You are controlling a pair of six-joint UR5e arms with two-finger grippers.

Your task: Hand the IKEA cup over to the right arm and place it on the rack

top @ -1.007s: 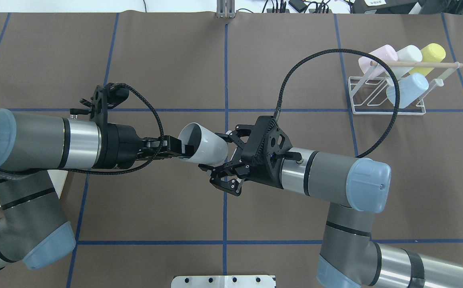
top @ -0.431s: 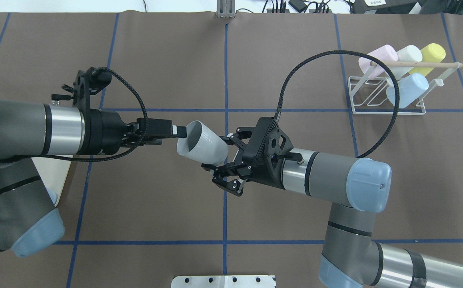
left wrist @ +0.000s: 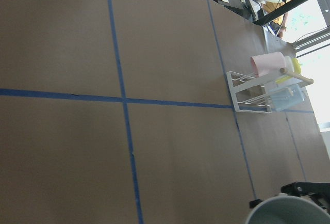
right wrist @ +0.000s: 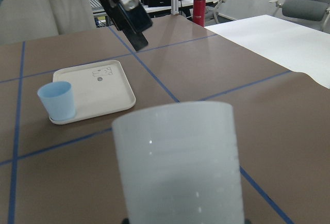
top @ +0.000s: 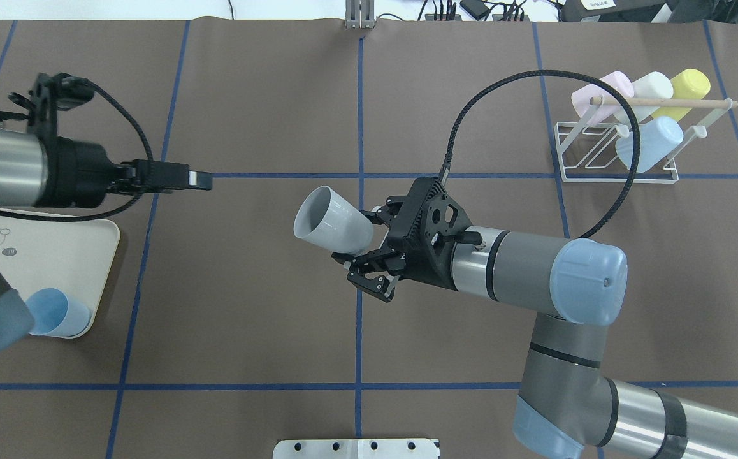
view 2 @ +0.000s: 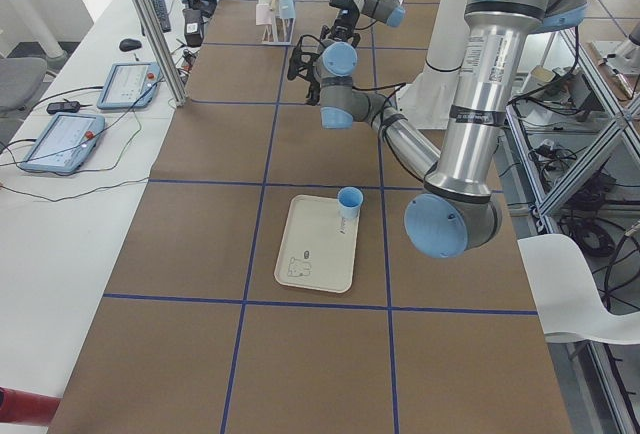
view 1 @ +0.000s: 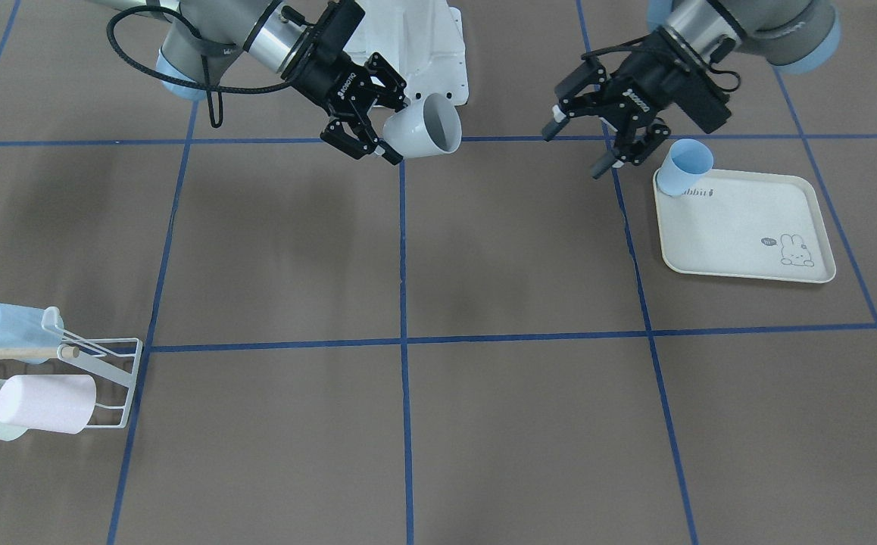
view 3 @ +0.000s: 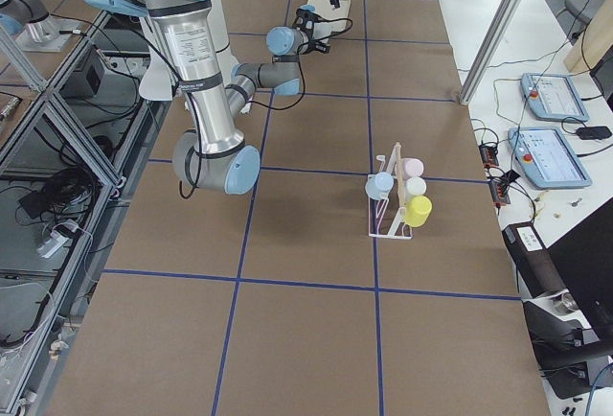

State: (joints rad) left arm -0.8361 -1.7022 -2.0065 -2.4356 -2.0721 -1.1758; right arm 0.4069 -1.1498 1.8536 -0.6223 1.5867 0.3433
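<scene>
So the right jaws are clamped on the base end of the white IKEA cup (top: 334,223). The cup hangs in the air over the bench (top: 248,331), tipped on its side, with its open mouth pointing away from the rack (top: 617,153). It's well apart from the rack, out around the middle of the bench, and touches nothing but those jaws. Behind it is the right arm (top: 522,268), whose black cable (top: 538,74) loops up and over toward the rack. The left jaws are spread apart and empty. They sit farther from the rack than the cup does, with an open gap between them and the cup's mouth. The rack has four cups on its prongs: a pink cup (top: 582,99), an off-white cup (top: 652,86), a yellow cup (top: 691,86) and a pale blue cup (top: 656,143), with the wooden dowel (top: 668,102) across the top. Down at the opposite end of the bench from the rack is the rabbit-print tray (top: 57,255), with a small blue cup (top: 57,313) standing upright in one corner.
</scene>
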